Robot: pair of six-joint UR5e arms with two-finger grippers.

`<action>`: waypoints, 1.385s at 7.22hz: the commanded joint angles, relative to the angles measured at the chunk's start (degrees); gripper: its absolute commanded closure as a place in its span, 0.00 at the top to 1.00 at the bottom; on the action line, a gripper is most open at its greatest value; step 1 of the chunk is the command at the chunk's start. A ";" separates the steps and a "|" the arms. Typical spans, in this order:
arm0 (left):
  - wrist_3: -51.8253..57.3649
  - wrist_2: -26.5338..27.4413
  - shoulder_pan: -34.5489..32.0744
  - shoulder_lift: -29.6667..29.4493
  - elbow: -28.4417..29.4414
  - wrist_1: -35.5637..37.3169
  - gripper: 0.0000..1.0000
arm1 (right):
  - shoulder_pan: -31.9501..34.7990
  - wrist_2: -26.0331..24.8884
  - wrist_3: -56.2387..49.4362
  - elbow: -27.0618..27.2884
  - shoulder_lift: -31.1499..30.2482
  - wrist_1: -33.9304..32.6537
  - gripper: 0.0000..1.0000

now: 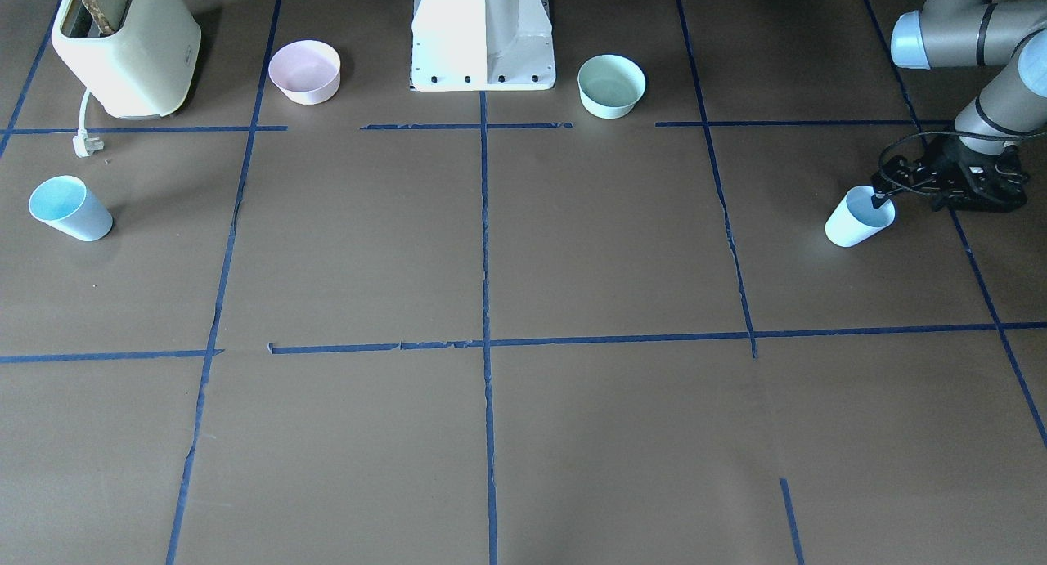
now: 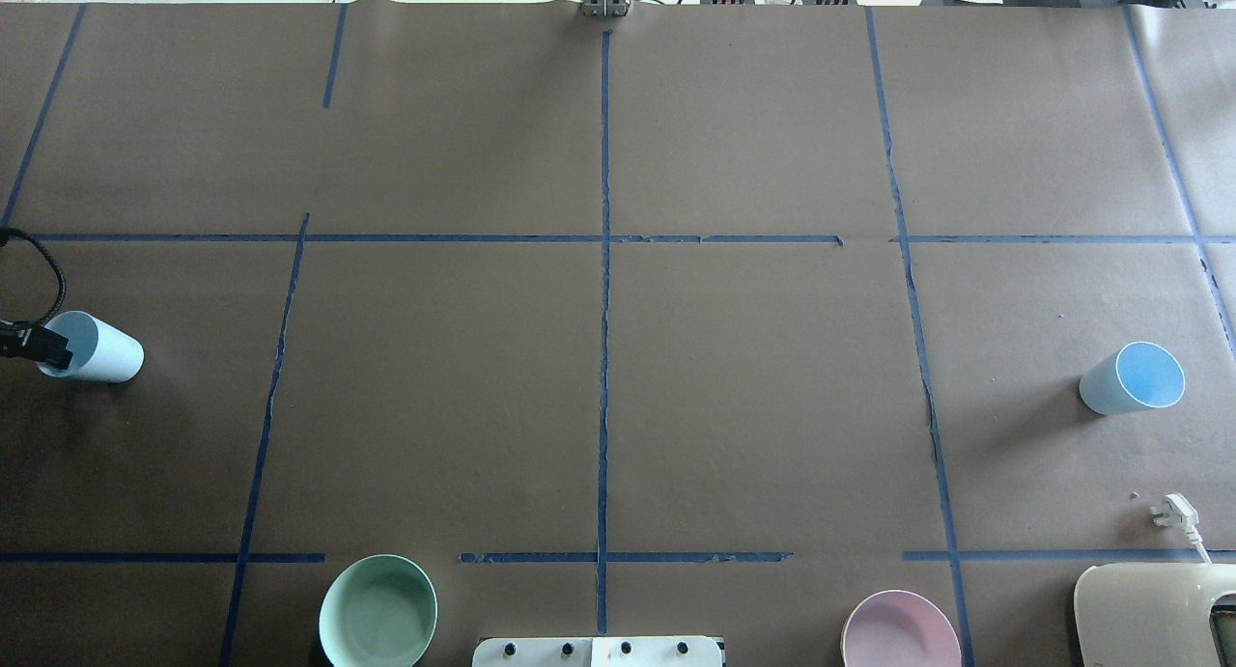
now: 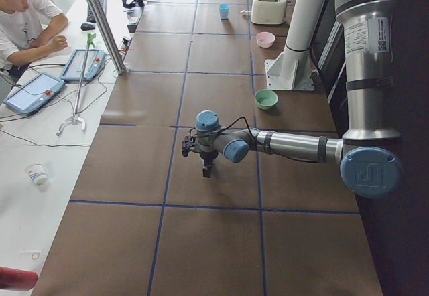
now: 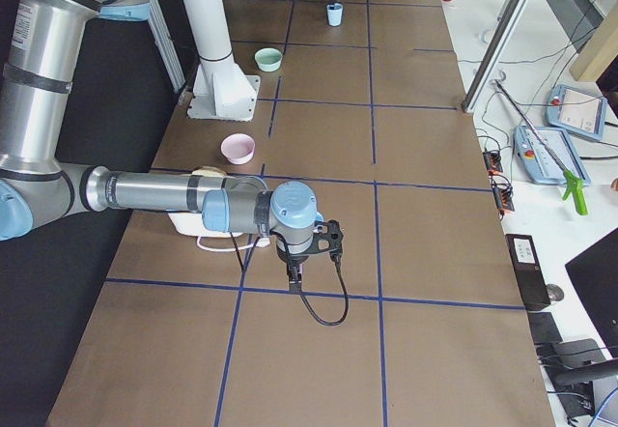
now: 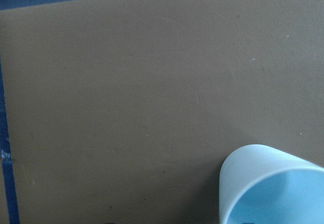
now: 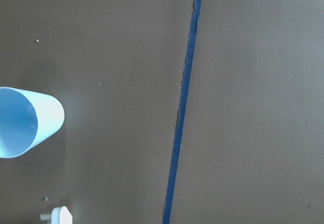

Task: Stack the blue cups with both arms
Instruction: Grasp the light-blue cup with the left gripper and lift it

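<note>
The white pedestal base (image 1: 483,33) is standing at the back edge of the brown desk (image 1: 605,434).

The left blue cup (image 1: 857,217) is sitting far out on the robot's left of the base, and a bit farther forward on the desk than the base. It is standing up with its open mouth on top. The left gripper (image 1: 880,195) is reaching down to this cup from the side that is away from the base. One black finger is poking over the rim into the cup's mouth. I cannot tell if the gripper is pinching the rim or staying loose. In the left wrist view only part of this cup is showing, down in the bottom right corner.

The right blue cup (image 1: 69,208) is standing far out on the robot's right of the base, about as far forward as the other one. Nothing is touching it. The right gripper (image 4: 294,270) is showing only in one side view, pointing down low over the desk. I cannot tell if it is wide or narrow. In the right wrist view this cup is sitting at the left edge, not in the middle.

The pink bowl (image 1: 304,72) is sitting near the base on the robot's right. The mint-green bowl (image 1: 611,85) is sitting near the base on the robot's left. The cream toaster (image 1: 127,46) is standing farther out past the pink bowl.
</note>
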 commanded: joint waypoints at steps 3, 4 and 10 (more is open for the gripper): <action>-2.23 -3.31 0.14 -2.40 -0.92 0.11 0.00 | 0.00 0.00 0.00 -0.02 0.00 0.00 1.00; -2.49 -7.42 0.05 -3.54 -1.62 0.63 0.00 | 0.00 0.00 0.00 -0.02 0.00 0.09 1.00; -31.78 1.35 14.67 -33.81 -5.49 16.58 0.00 | -0.09 0.00 0.00 -0.02 0.09 0.09 1.00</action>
